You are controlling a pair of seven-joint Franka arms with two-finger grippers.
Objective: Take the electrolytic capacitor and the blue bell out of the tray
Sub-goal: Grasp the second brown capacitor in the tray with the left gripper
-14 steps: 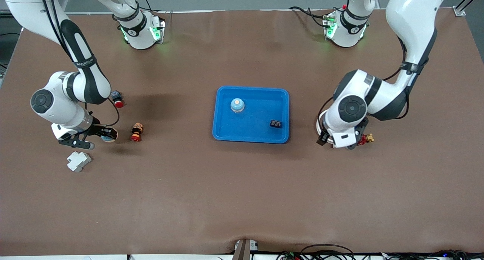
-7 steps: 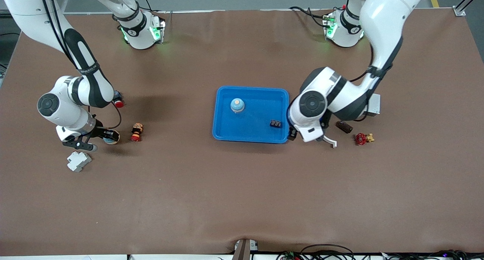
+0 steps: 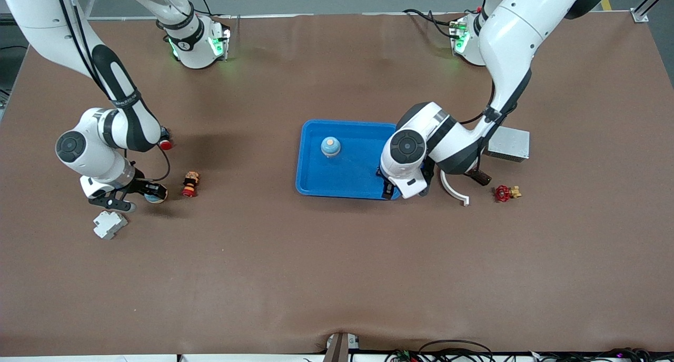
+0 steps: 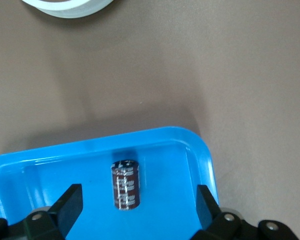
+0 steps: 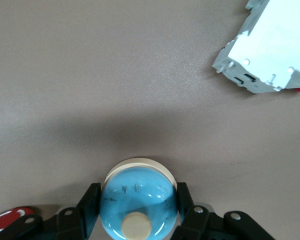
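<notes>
A blue tray (image 3: 310, 185) lies mid-table. A blue bell (image 3: 330, 147) with a tan button stands in it. My left gripper (image 3: 392, 192) is over the tray's corner nearest the front camera, at the left arm's end. It is open: in the left wrist view its fingers (image 4: 70, 205) stand wide apart either side of a dark brown capacitor (image 4: 125, 184) lying in the tray (image 4: 35, 170), touching neither. My right gripper (image 3: 150, 193) is low over the table at the right arm's end, shut on a second blue bell (image 5: 135, 192).
Near the right gripper are a white plastic block (image 3: 109, 224), a red-and-yellow button part (image 3: 190, 184) and a red button (image 3: 165, 143). Beside the tray at the left arm's end are a white curved piece (image 3: 454, 189), a brown part (image 3: 482, 178), a red valve (image 3: 504, 193) and a grey box (image 3: 508, 144).
My left arm has swung from beside the red valve to over the tray's corner. My right gripper, with the bell, has come down slightly.
</notes>
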